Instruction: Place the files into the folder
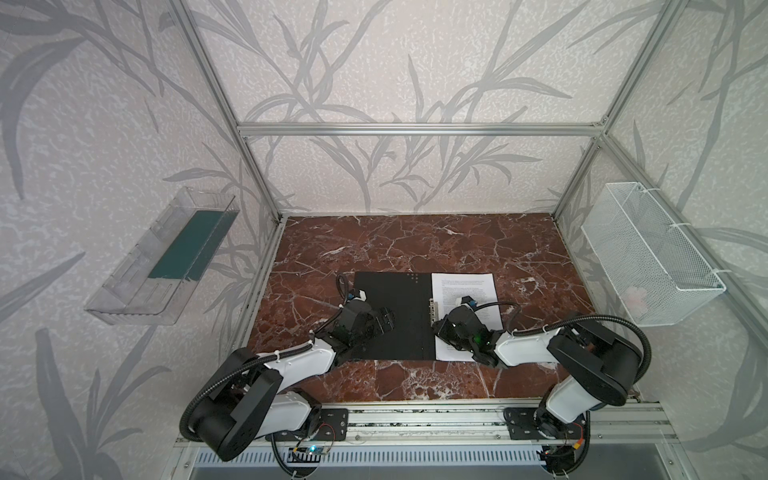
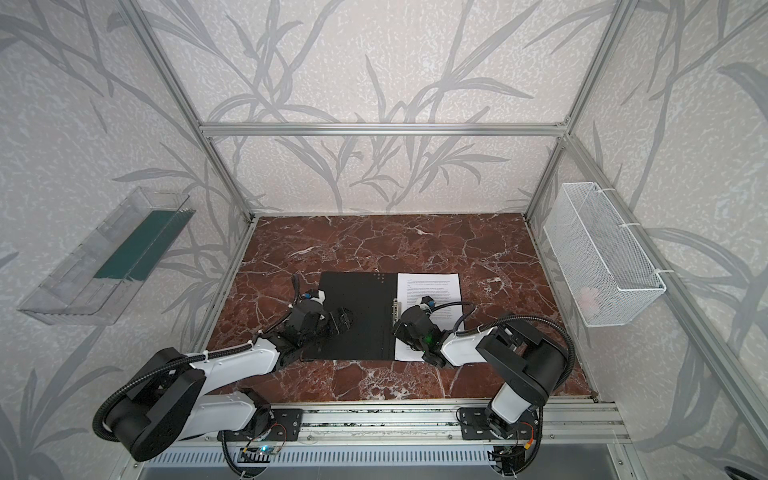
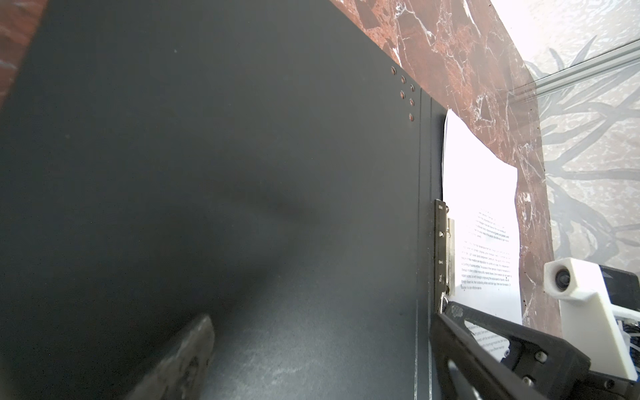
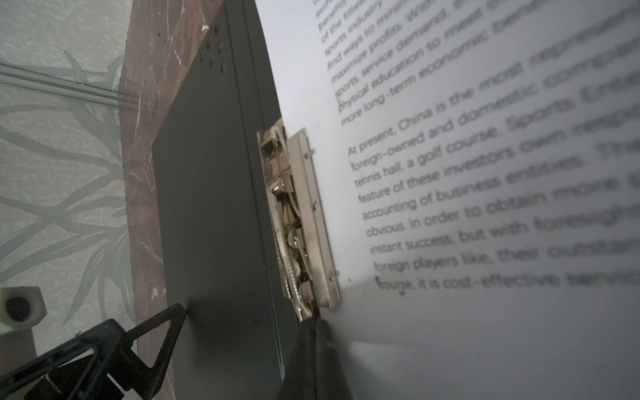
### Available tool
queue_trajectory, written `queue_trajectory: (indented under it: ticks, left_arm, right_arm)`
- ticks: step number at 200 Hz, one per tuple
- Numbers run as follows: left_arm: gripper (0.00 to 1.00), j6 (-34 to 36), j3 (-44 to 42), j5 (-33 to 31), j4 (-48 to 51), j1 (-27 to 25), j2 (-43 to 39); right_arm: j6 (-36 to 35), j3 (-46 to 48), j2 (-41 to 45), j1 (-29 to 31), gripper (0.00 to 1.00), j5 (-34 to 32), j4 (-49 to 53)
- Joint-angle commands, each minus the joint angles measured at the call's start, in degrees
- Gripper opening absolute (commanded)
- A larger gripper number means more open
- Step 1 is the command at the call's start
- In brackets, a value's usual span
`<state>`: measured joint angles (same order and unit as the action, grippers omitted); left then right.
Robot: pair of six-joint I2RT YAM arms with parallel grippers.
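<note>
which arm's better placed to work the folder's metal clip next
Right, probably. The right hand is shut with its tips at the near end of the metal clip, beside the files. The left hand hangs open over the folder, away from the clip.

Only legible print is on the sheet (image 4: pixel 485 173), right wrist view: "At present, China is the most…", "tennis hall, a golf course", "accounting of business entities", "In order to obtain more", "it is cost-effective". In both top views the print is too small to read.
</note>
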<state>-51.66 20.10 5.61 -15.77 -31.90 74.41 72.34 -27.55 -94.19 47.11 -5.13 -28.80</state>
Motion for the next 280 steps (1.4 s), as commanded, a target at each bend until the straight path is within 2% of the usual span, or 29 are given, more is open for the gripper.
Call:
queue_trajectory:
  ticks: [1,43,113,154,186,200,216,232,248,280]
  left_arm:
    - [0.99,-2.13,-3.69,0.57,14.33,-0.6,3.79]
    - [0.99,-1.87,-3.17,0.3,14.48,-1.24,4.22]
    - [0.99,-1.95,-3.12,-0.81,15.41,-2.2,2.98]
    - [0.99,-1.52,-3.06,-0.48,15.77,-2.16,1.92]
    - [0.99,0.22,-1.67,0.23,16.9,-2.18,-0.81]
    - [0.99,2.41,0.28,1.77,18.18,-2.18,-3.85]
    - [0.99,5.34,3.49,3.3,21.2,-2.18,-8.79]
    - [0.99,8.88,7.61,2.32,25.78,-2.24,-14.32]
    - [0.99,10.63,9.26,-2.03,28.69,-2.09,-19.81]
    - [0.99,13.16,9.08,-10.02,34.13,0.26,-25.63]
  right_arm:
    - [-0.43,2.62,-5.4,0.33,0.0,-0.01,17.04]
    - [-2.06,2.0,-0.8,0.26,0.0,3.81,11.53]
    - [-4.73,-0.95,3.47,-0.35,0.0,7.31,13.38]
    - [-4.58,-0.39,4.25,-1.4,0.18,8.16,13.59]
    - [-8.58,-1.81,8.13,-2.74,0.31,10.21,15.71]
    - [-12.35,-3.38,11.84,-3.63,0.41,10.58,19.03]
    - [-17.74,-5.46,16.52,-4.47,0.57,9.72,22.73]
    - [-23.5,-8.44,20.08,-7.69,0.71,12.5,28.26]
    - [-29.47,-11.17,22.21,-12.5,0.84,16.21,35.09]
    - [-39.17,-14.03,24.04,-23.73,0.92,20.81,49.25]
